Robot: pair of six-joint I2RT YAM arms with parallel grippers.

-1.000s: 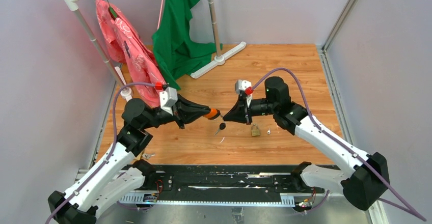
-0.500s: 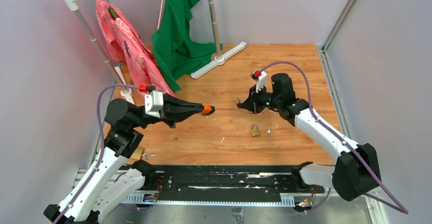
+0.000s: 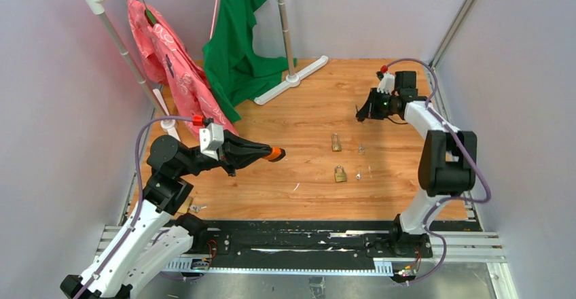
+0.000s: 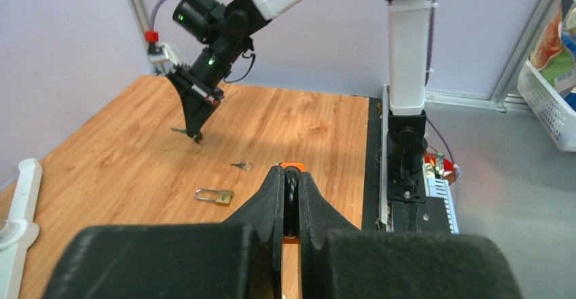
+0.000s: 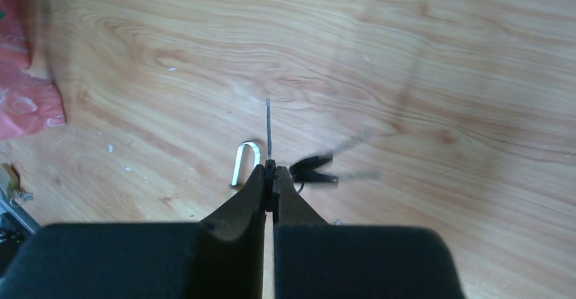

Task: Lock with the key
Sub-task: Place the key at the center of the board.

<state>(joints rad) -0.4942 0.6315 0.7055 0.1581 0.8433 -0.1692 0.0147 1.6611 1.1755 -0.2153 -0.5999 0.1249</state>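
Observation:
My left gripper is shut on an orange lock; only its orange edge and a dark middle part show between the jaws in the left wrist view. My right gripper hovers over the far right of the table, shut on a black-headed key whose thin blade points forward. A second black key dangles blurred beside it. Two brass padlocks lie on the wood between the arms. The right wrist view shows one silver shackle just left of the fingertips.
Small loose keys lie right of the padlocks. A clothes rack with a green garment and a pink one stands at the back left. The left wrist view shows a padlock and a key.
My right arm has swung away to the far right of the table with the key. My left gripper has drawn back left with the orange lock. A brass padlock has come into view.

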